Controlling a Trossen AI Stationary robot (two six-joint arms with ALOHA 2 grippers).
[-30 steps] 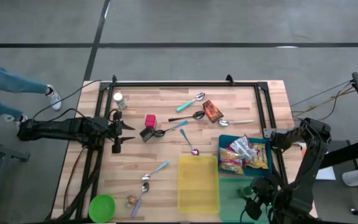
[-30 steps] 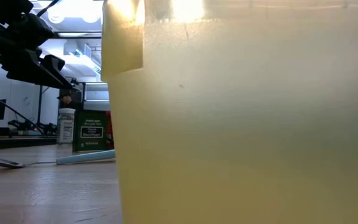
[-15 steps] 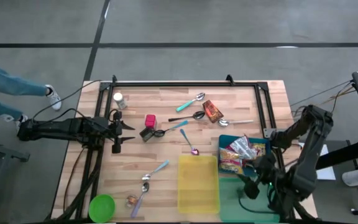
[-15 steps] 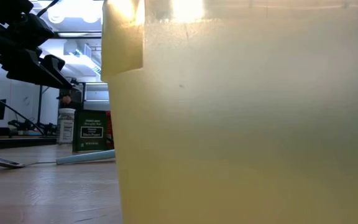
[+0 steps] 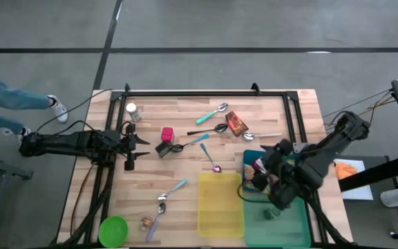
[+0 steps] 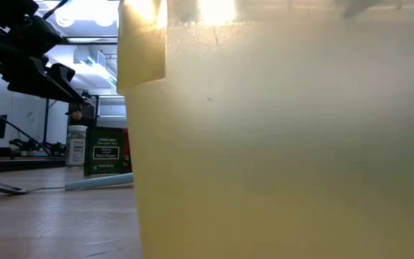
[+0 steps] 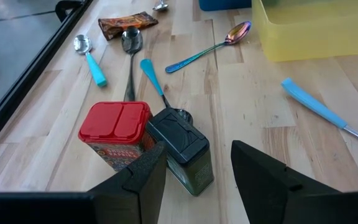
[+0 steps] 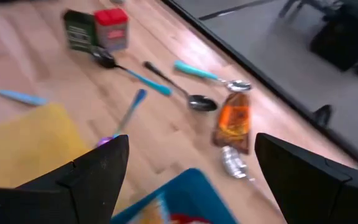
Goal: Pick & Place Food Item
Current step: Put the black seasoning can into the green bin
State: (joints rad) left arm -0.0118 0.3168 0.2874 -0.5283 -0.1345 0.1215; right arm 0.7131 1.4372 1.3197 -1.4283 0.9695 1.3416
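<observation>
Over blue bin (image 5: 249, 156), right table side | right gripper (image 5: 260, 174) hovering, fingers spread wide, gripping nothing | snack packets (image 5: 268, 181) sitting inside blue bin beside yellow bin (image 5: 220, 204) | left gripper (image 5: 131, 146) waiting near red-lidded jar (image 7: 118, 135), fingers parted, empty

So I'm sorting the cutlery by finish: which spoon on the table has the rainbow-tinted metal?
The iridescent spoon lying just beyond the yellow bin; bowl and handle shimmer purple-blue, while the other spoons are plain silver or black, some with blue handles.
</observation>
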